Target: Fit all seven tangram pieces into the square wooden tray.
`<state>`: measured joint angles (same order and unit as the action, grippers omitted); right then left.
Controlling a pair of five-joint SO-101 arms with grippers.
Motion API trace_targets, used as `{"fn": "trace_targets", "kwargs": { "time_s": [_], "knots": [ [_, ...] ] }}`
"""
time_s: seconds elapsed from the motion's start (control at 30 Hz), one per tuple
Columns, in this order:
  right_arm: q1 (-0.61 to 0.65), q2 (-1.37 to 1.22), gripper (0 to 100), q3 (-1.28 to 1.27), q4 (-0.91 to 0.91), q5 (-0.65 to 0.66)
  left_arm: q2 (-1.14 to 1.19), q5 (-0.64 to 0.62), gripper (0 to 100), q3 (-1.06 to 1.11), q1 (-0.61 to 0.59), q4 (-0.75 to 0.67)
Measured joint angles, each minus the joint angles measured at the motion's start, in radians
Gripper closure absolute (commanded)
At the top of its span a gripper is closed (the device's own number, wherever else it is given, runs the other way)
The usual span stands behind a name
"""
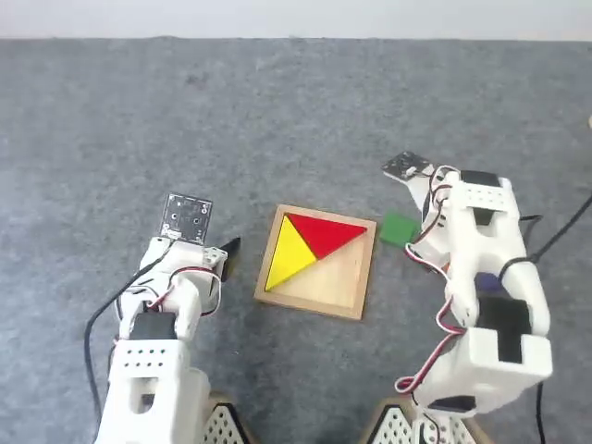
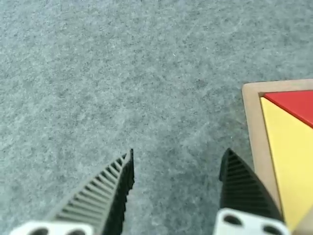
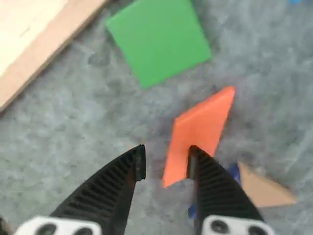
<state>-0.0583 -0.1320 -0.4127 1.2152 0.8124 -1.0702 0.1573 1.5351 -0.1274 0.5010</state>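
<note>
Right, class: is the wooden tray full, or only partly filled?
Partly filled. The tray holds just a red triangle and a yellow triangle; bare wood shows beside them, and the green square lies outside.

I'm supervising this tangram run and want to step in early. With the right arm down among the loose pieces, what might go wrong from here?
1. The orange piece lies flat on the grey mat, with only its end between the fingers of the open right gripper. Closing may push it away rather than grip it.
2. The tan piece and blue piece sit close beside one finger, so they might get knocked.
</note>
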Motion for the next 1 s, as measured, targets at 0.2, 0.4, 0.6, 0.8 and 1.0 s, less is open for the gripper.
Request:
{"fn": "trace_targets", "kwargs": {
  "time_s": [0.2,0.4,0.6,0.8,1.0],
  "knots": [
    [-0.015,-0.029,61.9,0.008,-0.040,0.046,0.000,0.000,72,0.000,0.000,0.000],
    [-0.014,-0.041,61.9,0.008,-0.049,0.068,0.000,0.000,72,0.000,0.000,0.000],
    [-0.012,-0.041,61.9,0.005,-0.049,0.066,0.000,0.000,72,0.000,0.000,0.000],
    [-0.011,-0.041,61.9,-0.002,-0.049,0.026,0.000,0.000,72,0.000,0.000,0.000],
    [0.025,0.035,61.9,-0.021,0.008,0.003,0.000,0.000,72,0.000,0.000,0.000]
  ]
}}
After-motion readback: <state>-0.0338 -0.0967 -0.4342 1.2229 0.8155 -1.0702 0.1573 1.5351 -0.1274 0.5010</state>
